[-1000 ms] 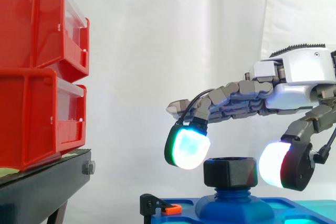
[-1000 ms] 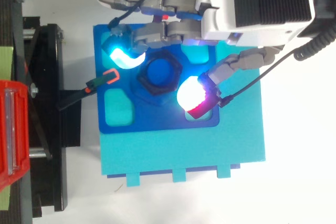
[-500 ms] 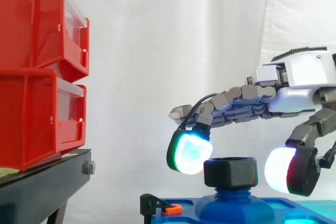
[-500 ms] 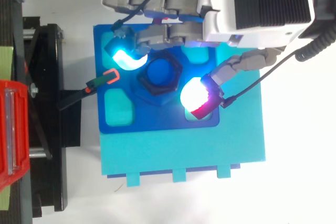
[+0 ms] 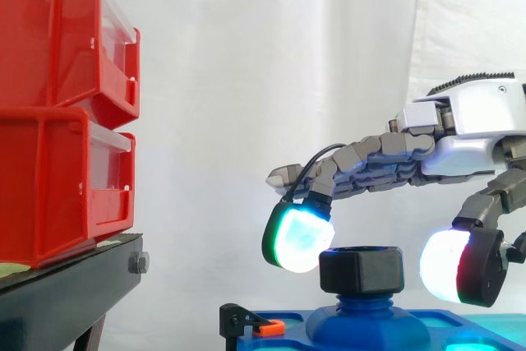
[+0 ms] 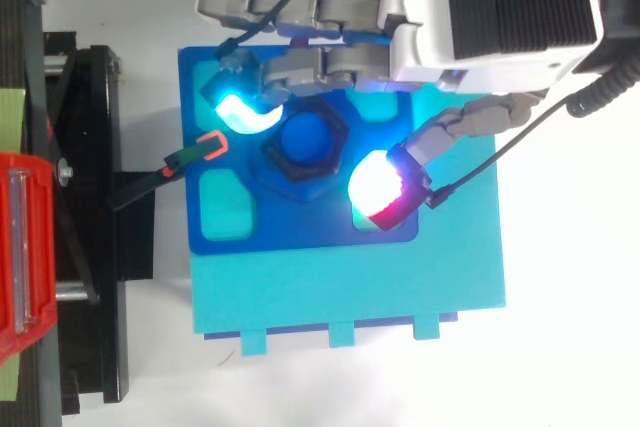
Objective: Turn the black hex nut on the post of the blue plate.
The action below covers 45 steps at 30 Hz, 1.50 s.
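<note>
Neighbouring blue plate point(image 6: 300, 229): clip point(image 6: 207, 147), bins point(image 5: 49, 121)

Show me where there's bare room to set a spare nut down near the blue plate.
Free: the cyan base's strip between the dark blue plate's lower edge and the tabbed edge. Crowded: around the black hex nut, flanked by the hand's glowing pads, and by the orange-tipped clamp.

Robot hand point(image 5: 481, 121) level, loosely spread.

Orange clip point(image 6: 210, 145) beside hex nut point(image 5: 362, 270); red bins point(image 5: 57, 113) well left.
</note>
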{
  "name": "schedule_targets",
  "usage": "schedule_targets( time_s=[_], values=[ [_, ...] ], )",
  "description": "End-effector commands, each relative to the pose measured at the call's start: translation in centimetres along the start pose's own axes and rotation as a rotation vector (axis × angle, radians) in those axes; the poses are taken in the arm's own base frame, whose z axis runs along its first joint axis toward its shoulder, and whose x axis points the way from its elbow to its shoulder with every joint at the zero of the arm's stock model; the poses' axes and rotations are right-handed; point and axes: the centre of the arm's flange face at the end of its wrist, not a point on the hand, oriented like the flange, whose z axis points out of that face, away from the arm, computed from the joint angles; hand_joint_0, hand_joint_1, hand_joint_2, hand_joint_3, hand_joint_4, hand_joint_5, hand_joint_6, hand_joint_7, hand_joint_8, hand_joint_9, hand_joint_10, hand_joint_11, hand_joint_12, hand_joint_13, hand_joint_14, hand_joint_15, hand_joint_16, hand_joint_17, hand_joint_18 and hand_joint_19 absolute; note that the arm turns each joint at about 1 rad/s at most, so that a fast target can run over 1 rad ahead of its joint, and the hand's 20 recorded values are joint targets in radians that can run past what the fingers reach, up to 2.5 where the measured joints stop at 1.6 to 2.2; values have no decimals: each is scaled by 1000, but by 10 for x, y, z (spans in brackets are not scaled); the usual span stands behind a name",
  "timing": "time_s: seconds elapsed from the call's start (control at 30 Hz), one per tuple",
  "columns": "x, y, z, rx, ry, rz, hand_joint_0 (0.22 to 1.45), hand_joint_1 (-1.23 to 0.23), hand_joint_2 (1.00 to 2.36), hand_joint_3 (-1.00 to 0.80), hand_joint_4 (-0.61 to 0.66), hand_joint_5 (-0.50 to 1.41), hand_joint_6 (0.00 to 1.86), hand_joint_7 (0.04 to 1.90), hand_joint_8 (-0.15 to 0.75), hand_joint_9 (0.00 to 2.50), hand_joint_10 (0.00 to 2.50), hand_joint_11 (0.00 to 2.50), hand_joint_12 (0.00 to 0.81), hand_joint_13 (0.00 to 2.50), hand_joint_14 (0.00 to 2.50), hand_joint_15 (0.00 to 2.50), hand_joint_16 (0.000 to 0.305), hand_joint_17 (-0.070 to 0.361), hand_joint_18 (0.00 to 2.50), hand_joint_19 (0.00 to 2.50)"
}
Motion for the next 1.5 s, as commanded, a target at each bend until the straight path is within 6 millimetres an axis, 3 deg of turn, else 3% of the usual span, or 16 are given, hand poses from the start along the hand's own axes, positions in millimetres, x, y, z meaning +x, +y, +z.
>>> schedule_targets(
  time_s=[0.0,0.8,1.47],
  values=[
    [-1,-2,-1,-4,0,0,408,-670,1000,-500,160,-286,502,782,165,0,0,0,333,0,1,0,49,111,0,80],
    [-3,-24,-14,-12,39,-15,403,-649,1000,-500,166,-284,502,788,167,0,0,0,337,0,0,5,49,111,0,84],
    [-23,-19,-24,-5,100,-102,407,-640,1000,-500,165,-284,502,790,167,0,0,0,335,0,0,14,49,111,0,98]
  ],
)
